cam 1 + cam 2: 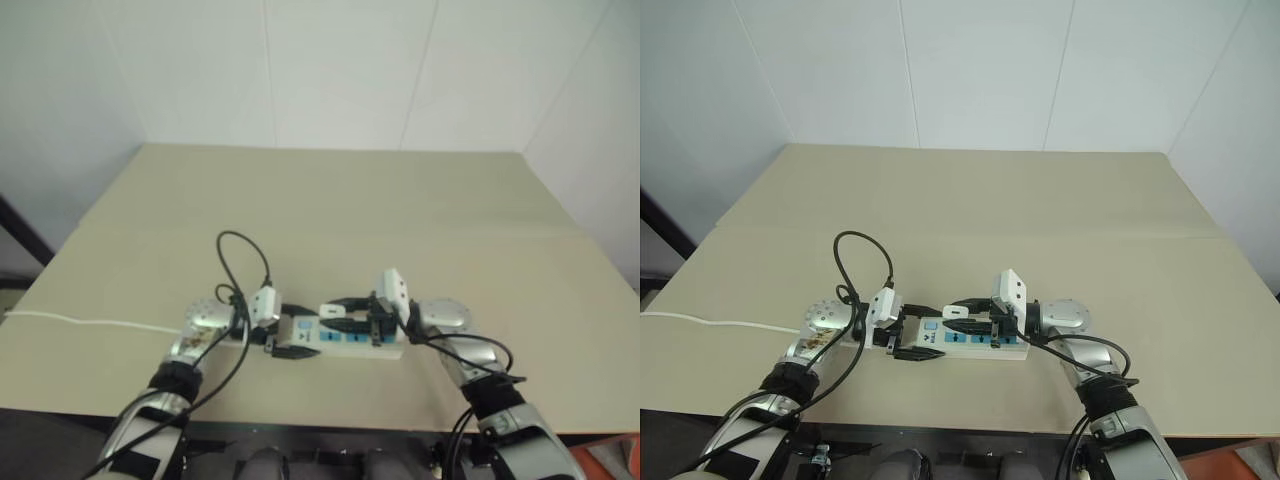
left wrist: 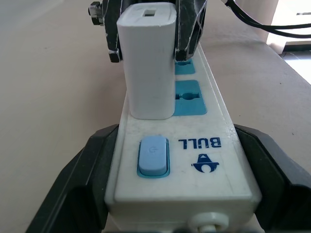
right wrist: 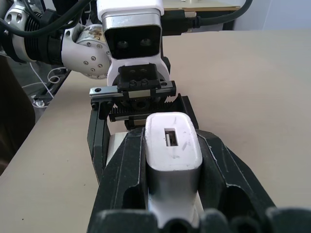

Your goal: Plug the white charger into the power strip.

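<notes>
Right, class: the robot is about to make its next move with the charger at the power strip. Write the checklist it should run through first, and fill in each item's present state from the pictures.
1. Right gripper shut on the white charger: ok.
2. Left gripper braces the switch end of the power strip, a finger on either side: ok.
3. Charger upright on the socket next to the switch: ok.
4. Charger pushed fully home, prongs hidden: looks seated in the left wrist view, cannot tell for certain.
5. Strip lying flat on the table: ok.
6. Other two sockets free: ok.
</notes>
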